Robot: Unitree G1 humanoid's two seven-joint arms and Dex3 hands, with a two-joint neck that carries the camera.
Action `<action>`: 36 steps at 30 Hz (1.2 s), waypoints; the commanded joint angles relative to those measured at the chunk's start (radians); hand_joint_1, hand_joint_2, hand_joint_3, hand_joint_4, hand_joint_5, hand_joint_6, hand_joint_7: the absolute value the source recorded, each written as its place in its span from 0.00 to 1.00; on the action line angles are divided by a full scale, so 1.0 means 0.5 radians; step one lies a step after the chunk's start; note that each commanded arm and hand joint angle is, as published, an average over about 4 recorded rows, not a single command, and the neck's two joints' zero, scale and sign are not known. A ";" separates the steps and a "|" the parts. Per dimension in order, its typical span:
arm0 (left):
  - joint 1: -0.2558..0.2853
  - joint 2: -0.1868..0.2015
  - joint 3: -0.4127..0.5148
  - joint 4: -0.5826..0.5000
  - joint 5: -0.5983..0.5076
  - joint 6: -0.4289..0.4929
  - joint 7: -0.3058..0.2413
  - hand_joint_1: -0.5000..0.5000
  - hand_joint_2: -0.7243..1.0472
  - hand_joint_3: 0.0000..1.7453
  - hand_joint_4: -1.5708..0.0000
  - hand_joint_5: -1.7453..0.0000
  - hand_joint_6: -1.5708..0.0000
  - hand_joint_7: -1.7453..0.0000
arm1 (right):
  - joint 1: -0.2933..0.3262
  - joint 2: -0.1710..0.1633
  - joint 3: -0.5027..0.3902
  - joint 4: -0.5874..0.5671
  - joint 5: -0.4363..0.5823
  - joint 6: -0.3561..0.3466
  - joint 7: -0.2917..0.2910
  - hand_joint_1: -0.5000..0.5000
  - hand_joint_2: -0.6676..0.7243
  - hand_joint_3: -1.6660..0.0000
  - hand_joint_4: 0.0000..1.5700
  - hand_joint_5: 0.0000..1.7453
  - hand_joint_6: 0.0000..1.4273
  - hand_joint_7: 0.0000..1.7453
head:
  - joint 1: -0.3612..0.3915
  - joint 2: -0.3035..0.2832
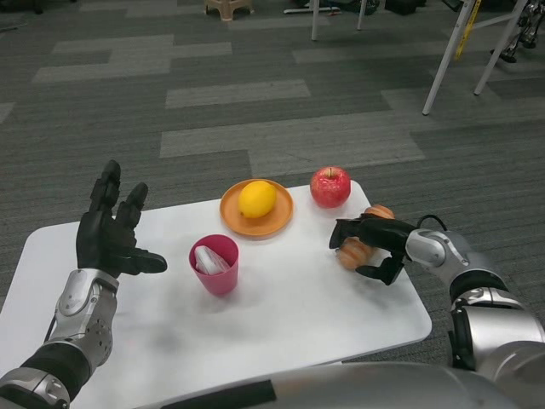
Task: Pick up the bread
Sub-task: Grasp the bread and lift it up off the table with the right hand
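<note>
At the right edge of the white surface [281,315], the robot's right hand [368,239] wraps its black fingers around the bread [356,250], which rests on the surface just in front of a red apple [330,187]. The left hand [111,234] hovers over the left side, fingers spread and empty. A lemon [257,198] sits on an orange plate [230,213] near the far edge, behind a pink cup [215,264].

Both forearms are silver metal with a dull shine, ending in a black left hand [109,239] and a black right hand [371,243]. Just behind the right fingers, a thin black cable loops over the rounded silver wrist.
</note>
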 commanded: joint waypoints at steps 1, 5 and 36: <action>-0.016 0.004 0.013 0.019 -0.008 -0.019 -0.006 1.00 0.15 0.05 1.00 0.76 1.00 1.00 | 0.049 0.037 0.026 0.100 0.029 -0.066 0.105 0.12 0.24 0.19 0.00 0.39 0.10 0.67 | 0.009 -0.003; -0.025 0.001 0.011 0.033 -0.008 -0.019 -0.006 1.00 0.15 0.05 1.00 0.76 1.00 1.00 | 0.049 0.048 0.040 0.154 0.150 -0.133 0.182 0.12 0.23 0.19 0.00 0.39 0.10 0.68 | 0.016 -0.004; -0.006 0.011 0.006 0.017 -0.008 -0.018 -0.006 1.00 0.15 0.03 1.00 0.76 1.00 1.00 | 0.238 0.416 0.393 -0.444 1.580 -0.006 0.542 0.12 0.09 0.27 0.00 0.24 0.00 0.18 | 0.129 0.079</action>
